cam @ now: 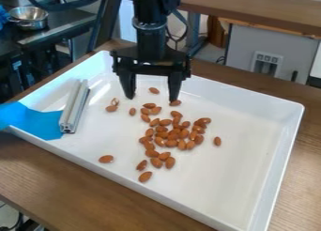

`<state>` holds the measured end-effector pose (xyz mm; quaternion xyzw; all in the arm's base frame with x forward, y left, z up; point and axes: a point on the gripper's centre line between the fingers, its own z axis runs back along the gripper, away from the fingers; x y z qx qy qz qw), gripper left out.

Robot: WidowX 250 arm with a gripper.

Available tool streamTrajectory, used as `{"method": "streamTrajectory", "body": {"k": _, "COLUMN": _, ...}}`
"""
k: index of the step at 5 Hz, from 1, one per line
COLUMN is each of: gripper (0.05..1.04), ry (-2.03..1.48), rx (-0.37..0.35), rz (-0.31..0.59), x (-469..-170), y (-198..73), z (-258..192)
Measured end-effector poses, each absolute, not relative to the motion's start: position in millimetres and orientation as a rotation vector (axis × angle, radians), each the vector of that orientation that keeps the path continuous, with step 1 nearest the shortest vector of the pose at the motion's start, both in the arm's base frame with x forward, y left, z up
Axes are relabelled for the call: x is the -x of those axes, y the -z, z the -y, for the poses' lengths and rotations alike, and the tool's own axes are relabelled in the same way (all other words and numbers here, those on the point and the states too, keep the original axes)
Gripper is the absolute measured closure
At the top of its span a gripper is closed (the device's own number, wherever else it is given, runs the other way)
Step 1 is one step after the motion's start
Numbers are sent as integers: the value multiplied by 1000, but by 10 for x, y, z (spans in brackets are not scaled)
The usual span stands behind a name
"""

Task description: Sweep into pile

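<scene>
The white tray (251, 145) sits on the desk (63, 178), almonds (161, 129) loosely clustered near its middle, strays around them. Over the tray's far part hangs the gripper (150, 97), fingers (128, 87) released, wide apart. A metal bar (74, 108) and blue sheet (31, 119) lie at the tray's left

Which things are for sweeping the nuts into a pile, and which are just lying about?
For the job:
- nuts
- tray
- end effector
- maybe the bar, as a sweeper

Just lying about:
- bowl
- probably the blue sheet
</scene>
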<state>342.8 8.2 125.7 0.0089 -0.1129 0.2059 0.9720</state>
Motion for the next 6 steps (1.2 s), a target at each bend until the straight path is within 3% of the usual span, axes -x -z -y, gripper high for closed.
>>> {"method": "streamTrajectory", "body": {"k": 1, "gripper": 83, "ry": -413, "rx": -19, "rz": 196, "x": -3426, "y": -1160, "z": -69}}
{"method": "streamTrajectory", "body": {"k": 3, "gripper": 83, "ry": -419, "rx": 11, "rz": 210, "x": -3664, "y": -1355, "z": -180}}
{"method": "streamTrajectory", "body": {"k": 6, "gripper": 83, "ry": -443, "rx": -28, "rz": 173, "x": -3610, "y": -1248, "z": -964}}
